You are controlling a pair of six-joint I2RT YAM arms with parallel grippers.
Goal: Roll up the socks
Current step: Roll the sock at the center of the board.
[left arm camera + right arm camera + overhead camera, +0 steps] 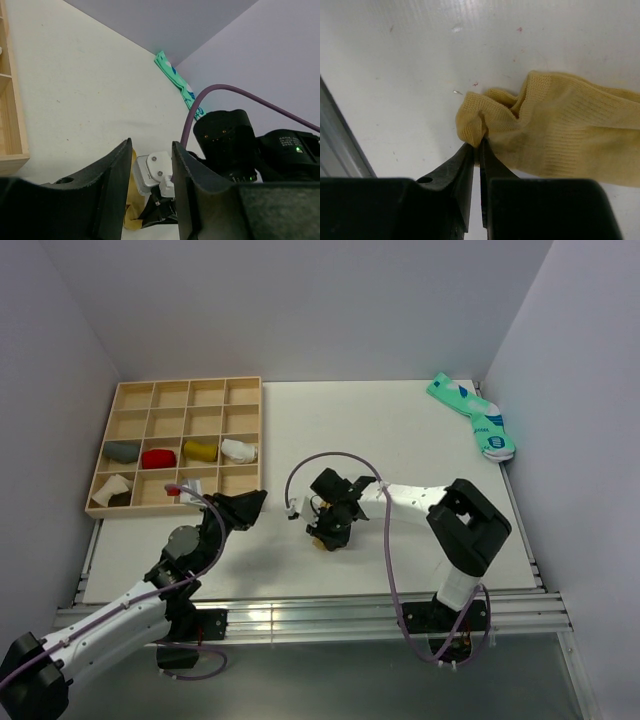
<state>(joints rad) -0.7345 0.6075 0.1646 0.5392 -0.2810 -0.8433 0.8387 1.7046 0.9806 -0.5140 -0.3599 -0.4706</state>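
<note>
While R pincer point(479, 145) pinches 1 mustard sock point(560, 135), L pincer point(152, 150) hangs spread; 2 teal socks point(473, 415) lie together.

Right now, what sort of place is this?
Probably a lab test cell: plain walls box in a white table, a metal rail edges it, and a wooden grid tray holds rolled socks.
</note>
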